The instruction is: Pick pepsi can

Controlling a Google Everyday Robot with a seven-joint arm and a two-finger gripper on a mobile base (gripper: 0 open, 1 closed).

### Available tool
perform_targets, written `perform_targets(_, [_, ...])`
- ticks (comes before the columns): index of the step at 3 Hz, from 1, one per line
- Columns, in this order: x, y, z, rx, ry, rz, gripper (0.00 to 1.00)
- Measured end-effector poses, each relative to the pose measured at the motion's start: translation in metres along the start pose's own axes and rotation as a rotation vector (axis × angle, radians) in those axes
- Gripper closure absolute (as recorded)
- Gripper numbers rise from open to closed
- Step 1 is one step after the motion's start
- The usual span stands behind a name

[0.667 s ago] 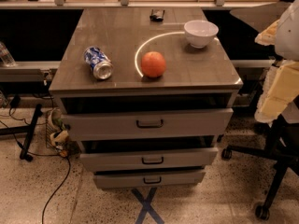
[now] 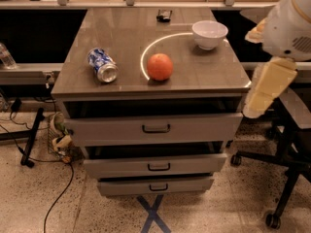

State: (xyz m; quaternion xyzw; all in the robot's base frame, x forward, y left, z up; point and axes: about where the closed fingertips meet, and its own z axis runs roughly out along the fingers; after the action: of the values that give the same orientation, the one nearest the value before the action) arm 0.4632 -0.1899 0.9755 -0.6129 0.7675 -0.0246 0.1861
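Observation:
The pepsi can (image 2: 102, 65) is blue with white markings and lies on its side on the left part of the cabinet top (image 2: 121, 38), its silver end facing the front. My gripper (image 2: 266, 90) hangs off the cabinet's right edge below the white arm body (image 2: 291, 25). It is well to the right of the can and holds nothing that I can see.
An orange fruit (image 2: 160, 66) sits right of the can, and a white bowl (image 2: 209, 34) stands at the back right. A small dark object (image 2: 164, 15) lies at the back. Three drawers (image 2: 155, 128) stand partly open below. An office chair base (image 2: 286, 178) is at the right.
The arm and gripper have shifted a little left and up, closer to the cabinet's right edge. The can, orange and bowl have not moved.

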Motion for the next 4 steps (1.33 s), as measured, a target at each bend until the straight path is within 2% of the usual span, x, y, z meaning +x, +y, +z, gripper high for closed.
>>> perform_targets(1, [-0.089,-0.034,0.036,-0.012,-0.117,-0.083,0.0])
perform_targets(2, [-0.166,-0.047,0.048,-0.025,-0.209,-0.145,0.0])
perform_targets(3, [-0.166,-0.047,0.048,-0.025,-0.209,-0.145,0.0])
perform_targets(4, [-0.181,-0.056,0.06,-0.019,-0.248,-0.108,0.0])
